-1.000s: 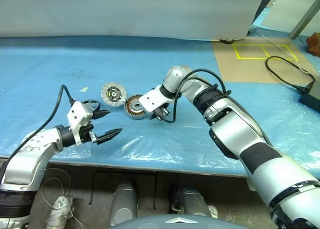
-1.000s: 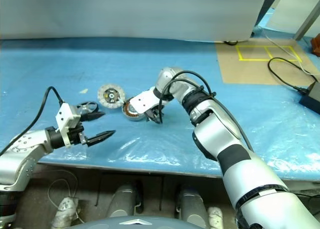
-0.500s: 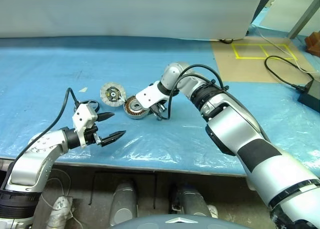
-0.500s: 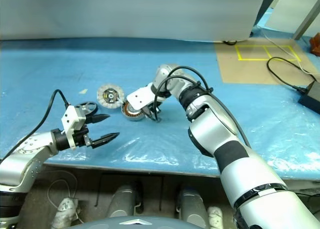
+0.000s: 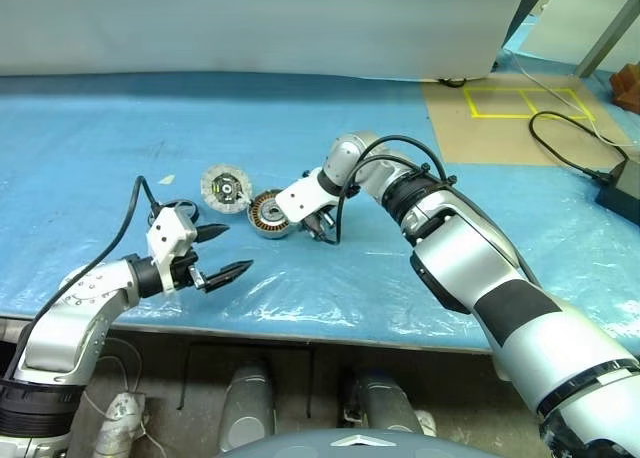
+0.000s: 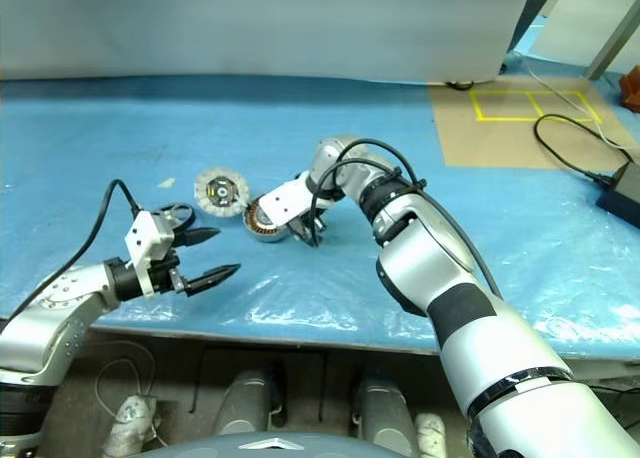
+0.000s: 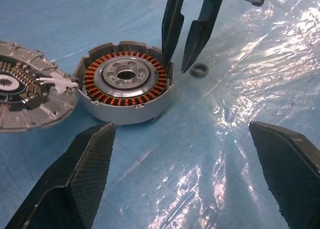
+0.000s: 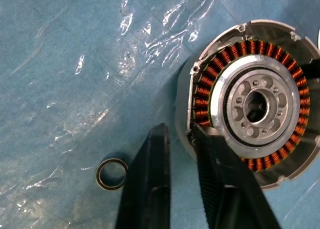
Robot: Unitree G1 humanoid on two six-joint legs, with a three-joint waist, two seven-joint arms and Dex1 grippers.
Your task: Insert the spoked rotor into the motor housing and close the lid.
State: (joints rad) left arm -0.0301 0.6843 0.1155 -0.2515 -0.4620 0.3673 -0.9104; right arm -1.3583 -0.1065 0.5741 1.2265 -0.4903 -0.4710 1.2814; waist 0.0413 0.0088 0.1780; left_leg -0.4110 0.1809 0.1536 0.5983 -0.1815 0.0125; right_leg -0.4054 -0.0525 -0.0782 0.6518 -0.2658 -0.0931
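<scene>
Motor housing point(image 7: 125, 89) is sitting flat on the blue plastic-covered table point(image 5: 100, 148), copper windings facing up, pale hub in the centre. Right gripper point(image 8: 181, 154) is pointing steeply down at its rim, fingers pinched nearly together: one fingertip point(image 7: 169, 59) is touching the inside of the rim wall, the other is sitting just outside it, so it is clenching on the housing's rim. A small metal ring point(image 8: 111, 174) is lying on the table just beside that gripper, apart from the housing. A finned round disc with a circuit board point(image 5: 226, 190) is lying just beside the housing on the robot's left. Left gripper point(image 5: 220, 251) is hovering near the table's front edge with fingers spread wide, grasping nothing, well short of the housing.
</scene>
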